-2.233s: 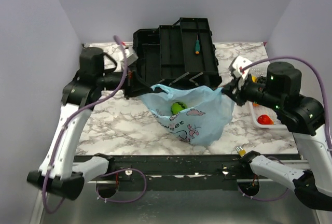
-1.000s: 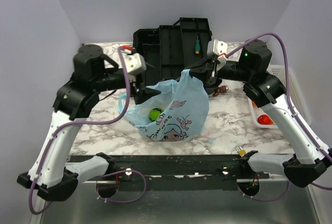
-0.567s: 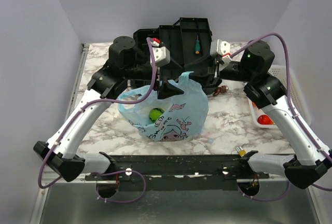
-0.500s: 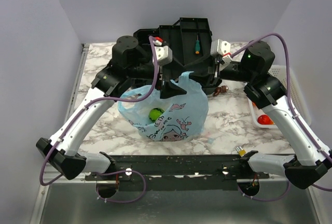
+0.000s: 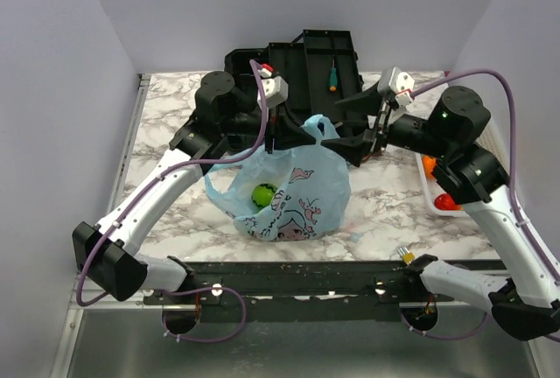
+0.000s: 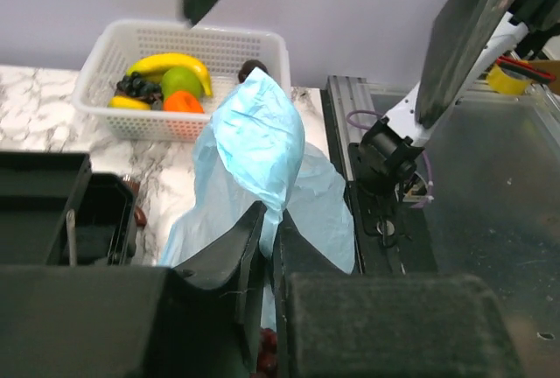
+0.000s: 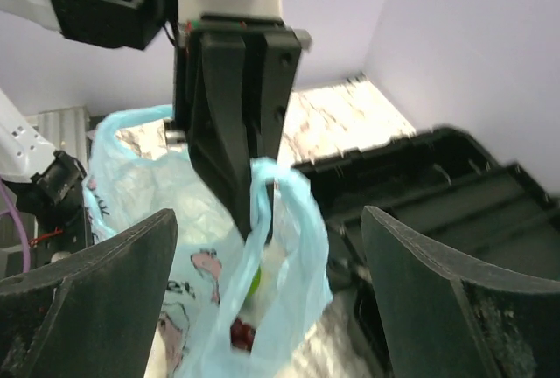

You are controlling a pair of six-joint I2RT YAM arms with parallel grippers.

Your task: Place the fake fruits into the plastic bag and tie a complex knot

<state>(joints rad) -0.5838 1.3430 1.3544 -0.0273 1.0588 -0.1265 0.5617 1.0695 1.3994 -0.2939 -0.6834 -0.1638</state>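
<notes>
Left wrist view: left gripper (image 6: 267, 220) pinches the limp, slippery plastic bag (image 6: 258, 133); right gripper (image 7: 267, 216) gapes; best seize it near the top.

plastic bag (image 5: 302, 187): I read light blue, pink-and-dark cartoon print
fruit in bag (image 5: 262, 193): green
basket (image 6: 229, 52): white mesh
banana (image 6: 173, 63): yellow
table (image 5: 164, 105): white-grey marble, my view
</notes>
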